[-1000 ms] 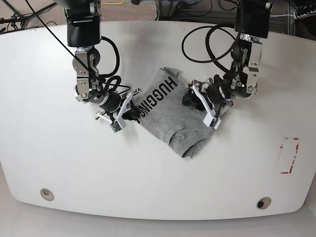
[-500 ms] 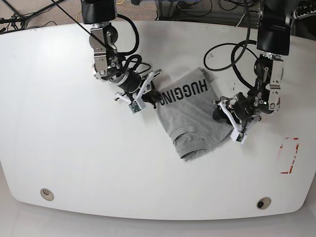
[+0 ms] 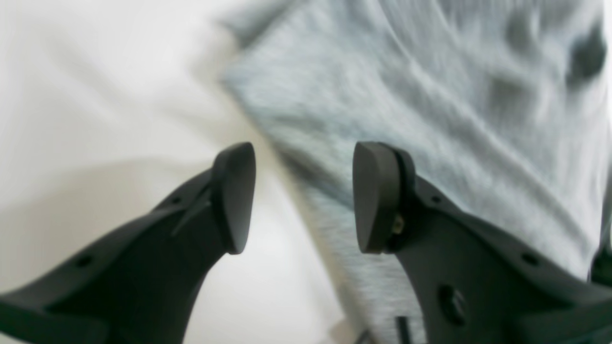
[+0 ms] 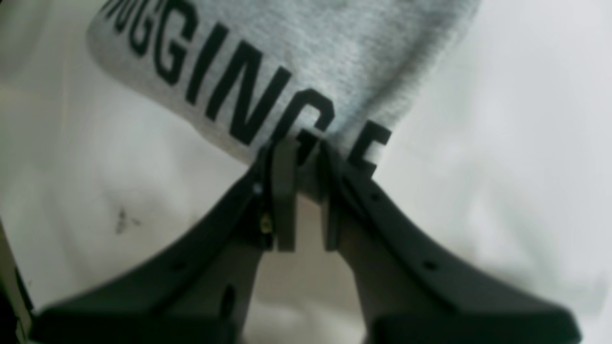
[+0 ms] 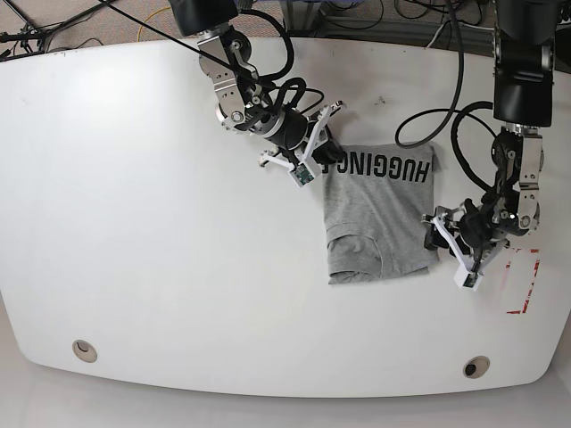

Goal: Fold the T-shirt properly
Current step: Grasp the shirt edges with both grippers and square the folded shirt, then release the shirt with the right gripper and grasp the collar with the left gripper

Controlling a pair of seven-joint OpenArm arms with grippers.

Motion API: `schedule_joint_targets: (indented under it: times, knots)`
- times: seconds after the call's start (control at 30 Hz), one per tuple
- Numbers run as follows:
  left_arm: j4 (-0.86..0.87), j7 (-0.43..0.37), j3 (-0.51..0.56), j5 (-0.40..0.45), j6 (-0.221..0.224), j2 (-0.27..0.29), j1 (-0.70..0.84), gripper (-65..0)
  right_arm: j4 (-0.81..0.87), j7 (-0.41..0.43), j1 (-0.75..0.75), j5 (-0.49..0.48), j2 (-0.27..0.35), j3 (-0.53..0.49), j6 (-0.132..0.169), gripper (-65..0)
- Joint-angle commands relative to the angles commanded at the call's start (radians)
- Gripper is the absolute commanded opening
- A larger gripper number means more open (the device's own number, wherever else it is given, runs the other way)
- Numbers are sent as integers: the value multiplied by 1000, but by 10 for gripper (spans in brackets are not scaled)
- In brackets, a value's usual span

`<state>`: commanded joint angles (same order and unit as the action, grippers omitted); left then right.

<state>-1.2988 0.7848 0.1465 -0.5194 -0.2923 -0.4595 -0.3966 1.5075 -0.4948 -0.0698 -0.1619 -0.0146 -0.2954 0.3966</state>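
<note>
bare white table (image 5: pixel 134 250) lies open all around the t-shirt (image 5: pixel 379 214), with only the right gripper (image 5: pixel 323 159) at its printed corner and the left gripper (image 5: pixel 434 234) beside its opposite edge crowding it.

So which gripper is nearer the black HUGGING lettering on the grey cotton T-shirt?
Right. The right gripper is shut on the grey cotton T-shirt at the HUGGING lettering. The left gripper is open beside the plain far edge.

Heathered knit cloth T-shirt (image 5: pixel 379 218), smooth matt table (image 5: pixel 134 250)
</note>
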Motion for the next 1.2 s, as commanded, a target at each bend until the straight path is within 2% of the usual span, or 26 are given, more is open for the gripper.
schedule_joint_targets:
  times: [0.07, 0.2, 0.37, 0.43, 0.47, 0.5, 0.57, 0.6, 0.63, 0.67, 0.7, 0.73, 0.83, 0.87, 0.97, 1.03, 1.1, 1.2]
  knots:
    - [-25, 0, 0, 3, 0, 0, -8, -343, 28, -3, -3, 0, 3, 2, 0, -563]
    - [-121, -12, 2, 5, 2, 21, -8, -343, 126, -68, -8, -3, 55, 66, 3, -563]
    - [-207, -21, 3, 8, 6, 104, 34, -340, 206, -95, -20, -3, 68, 153, 5, -563]
    - [-221, -21, 3, 8, 25, 143, 46, -340, 227, -95, -26, -3, 83, 187, 5, -563]
    - [-230, -21, 5, 18, 72, 175, 55, -340, 245, -97, -28, -3, 91, 213, 5, -563]
    - [-235, -21, 5, 28, 89, 186, 61, -340, 250, -97, -28, -3, 94, 221, 5, -563]
    - [-261, -23, 6, 98, 198, 242, 104, -339, 265, -97, -31, -3, 101, 262, 5, -560]
    - [-265, -23, 6, 115, 218, 256, 112, -338, 267, -97, -31, -3, 103, 270, 6, -560]
    - [-275, -23, 6, 155, 255, 292, 127, -338, 269, -97, -31, -3, 107, 288, 8, -560]
    - [-282, -32, 6, 207, 293, 334, 143, -338, 270, -97, -31, -3, 118, 310, 21, -560]
    - [-285, -38, 6, 227, 305, 347, 149, -338, 270, -97, -31, -3, 120, 318, 28, -560]
    - [-292, -68, 6, 296, 347, 384, 175, -338, 270, -98, -32, -3, 124, 338, 49, -561]
    - [-296, -160, 6, 427, 416, 440, 252, -338, 270, -127, -32, -3, 121, 373, 87, -561]
    - [-288, -212, 14, 479, 437, 460, 282, -338, 270, -147, -29, -3, 121, 390, 103, -561]
    - [-253, -341, 46, 603, 453, 499, 341, -336, 270, -172, -25, -3, 120, 422, 132, -563]
    - [-206, -393, 69, 654, 453, 509, 367, -336, 272, -173, -25, -3, 120, 437, 143, -563]
    - [-144, -428, 95, 697, 453, 512, 384, -336, 275, -173, -28, -3, 120, 448, 150, -563]
    - [-74, -433, 92, 707, 453, 511, 387, -336, 272, -173, -25, -3, 120, 453, 160, -563]
